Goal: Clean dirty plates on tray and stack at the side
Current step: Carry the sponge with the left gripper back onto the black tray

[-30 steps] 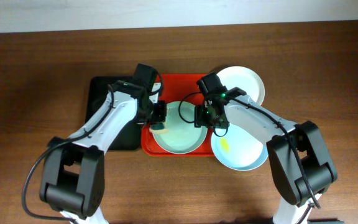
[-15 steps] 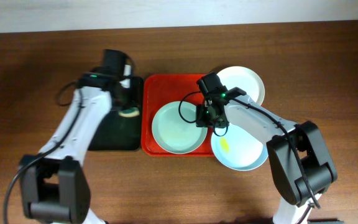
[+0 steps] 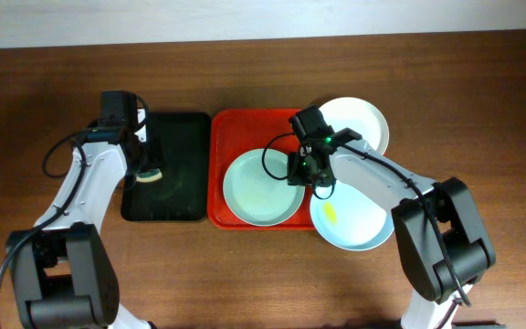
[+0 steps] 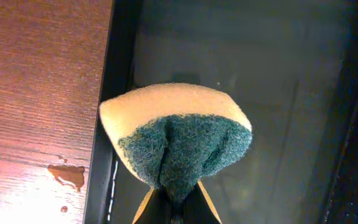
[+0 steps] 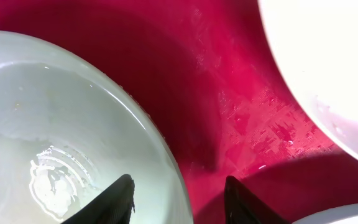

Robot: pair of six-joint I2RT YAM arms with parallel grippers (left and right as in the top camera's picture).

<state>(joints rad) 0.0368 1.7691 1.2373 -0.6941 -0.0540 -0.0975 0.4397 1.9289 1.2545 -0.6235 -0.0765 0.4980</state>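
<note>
The job looks partway through, with nothing stacked yet. One pale blue plate (image 3: 258, 192) lies on the red tray (image 3: 222, 128), wet and glistening in the right wrist view, and no yellow shows on it, so I judge it wiped. The right claw (image 3: 307, 175) sits at its right edge with the jaws apart, one finger over the plate's inside and the other over the tray, the rim between them; no pinch shows. A second pale blue plate (image 3: 354, 228) lies at the near right, overlapping the tray's corner, with a yellow smear (image 3: 330, 213) on it, so it needs cleaning. The white plate (image 3: 363, 119) sits over the far right corner; whether it is clean cannot be told. The left claw (image 3: 144, 169), closed on a green-and-yellow sponge (image 4: 176, 137), hangs over the left edge of the black tray (image 3: 176, 183), well left of the plates. A small droplet (image 4: 67, 174) wets the bench (image 3: 482, 110) beside it. The right arm crosses above the smeared plate, which could hinder reaching it.
</note>
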